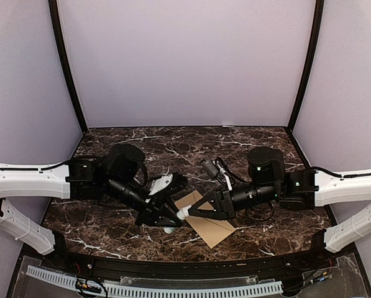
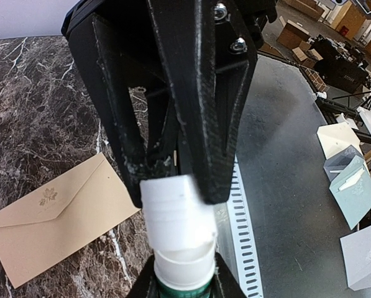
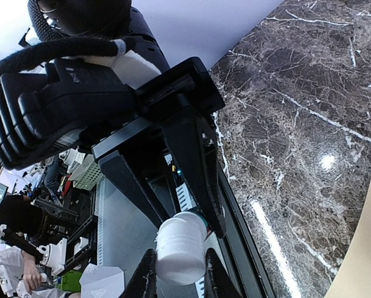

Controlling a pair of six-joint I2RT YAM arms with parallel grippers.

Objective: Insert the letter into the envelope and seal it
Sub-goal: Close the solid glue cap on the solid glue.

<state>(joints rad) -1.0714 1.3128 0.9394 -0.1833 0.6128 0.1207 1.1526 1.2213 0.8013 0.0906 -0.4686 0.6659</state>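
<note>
Sealing stage, as judged: both arms meet over the middle of the marble worktop (image 1: pixel 173 139) on one glue stick (image 2: pixel 179 211). Left tool (image 1: pixel 170 217) is narrow, clamped on the green-banded body; right tool (image 1: pixel 191 212) is narrow, clamped on the white cap. Cap reads as not yet off. Next move likely calls for a straight pull apart along the stick's axis, perhaps with a twist, both grips firm. Envelope (image 2: pixel 54 223) lies flat on the worktop just beside the tools, pointed flap folded down, emblem up. No loose letter in view; probably inside, cannot tell. Count: one envelope, one glue stick, two tools, no visible letter. A few pale envelopes (image 2: pixel 353 186) lie beyond the rig.
</note>
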